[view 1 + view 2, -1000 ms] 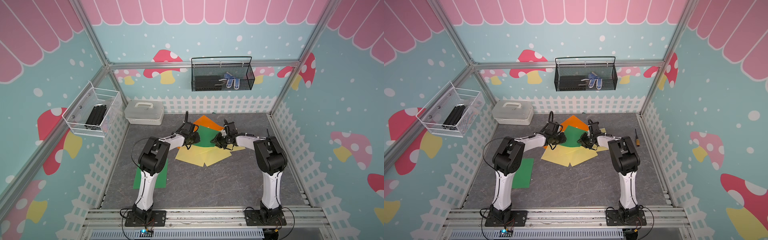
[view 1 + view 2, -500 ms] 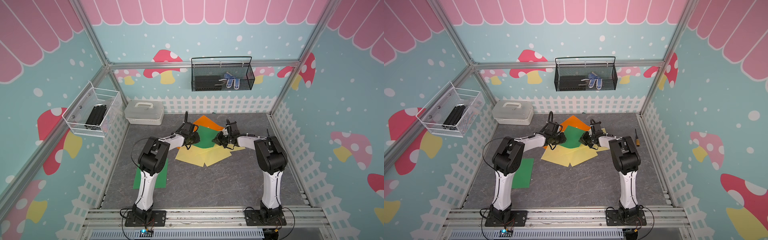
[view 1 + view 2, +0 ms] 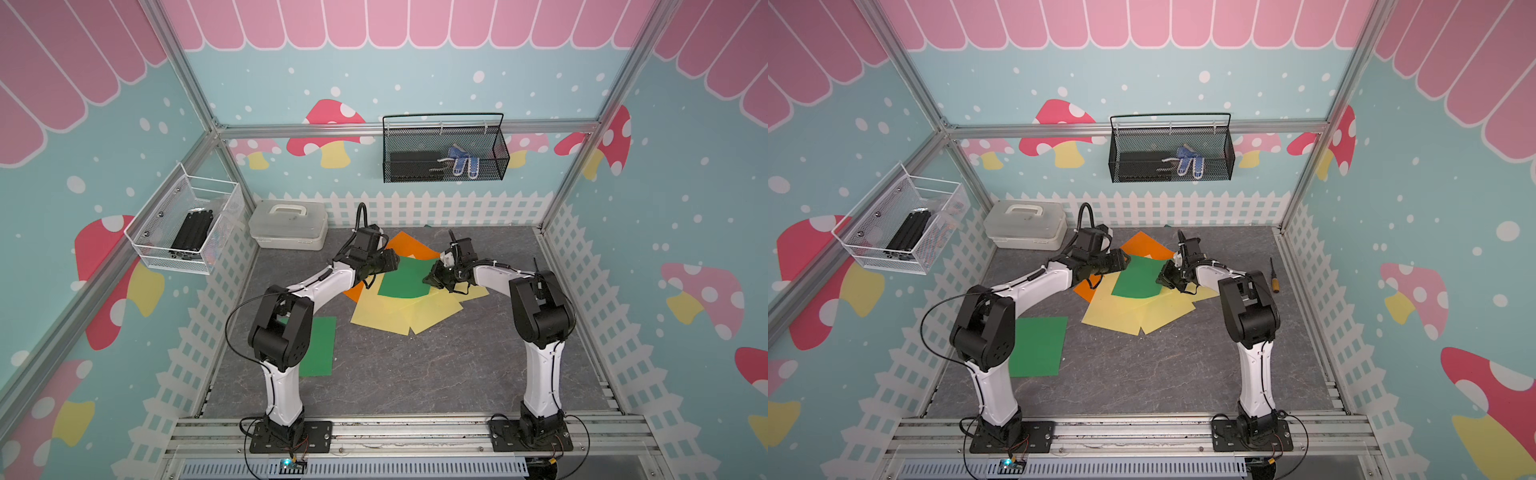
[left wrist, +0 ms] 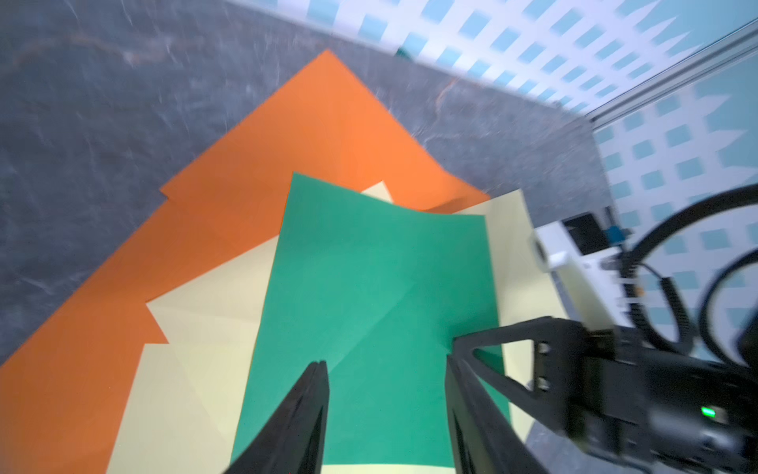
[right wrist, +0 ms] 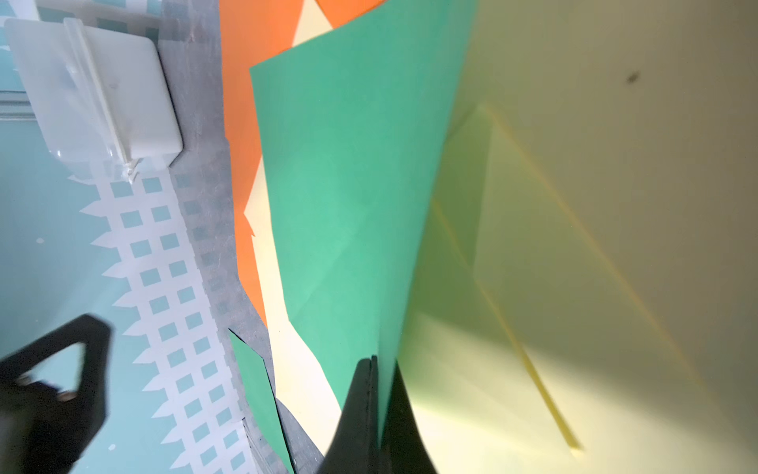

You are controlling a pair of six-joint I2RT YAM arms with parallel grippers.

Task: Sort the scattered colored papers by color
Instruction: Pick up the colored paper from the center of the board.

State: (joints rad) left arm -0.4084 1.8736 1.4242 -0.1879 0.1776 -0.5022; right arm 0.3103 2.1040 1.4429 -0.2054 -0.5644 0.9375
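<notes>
One green sheet (image 3: 318,345) is lying apart by the left arm's base. The right gripper (image 5: 371,363) is pinching the edge of a second green sheet (image 3: 405,280) topping the central pile. The left gripper (image 4: 385,365) is hovering unclenched over it. Yellow sheets (image 3: 386,316) and orange sheets (image 3: 409,247) are lying mixed beneath, unsorted.

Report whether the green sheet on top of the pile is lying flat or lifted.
Lifted along one edge: the right gripper is shut on the green sheet, which curls up off the yellow sheets.

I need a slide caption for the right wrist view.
Right pincer shut on the green paper, held above yellow papers; orange papers beyond.
</notes>
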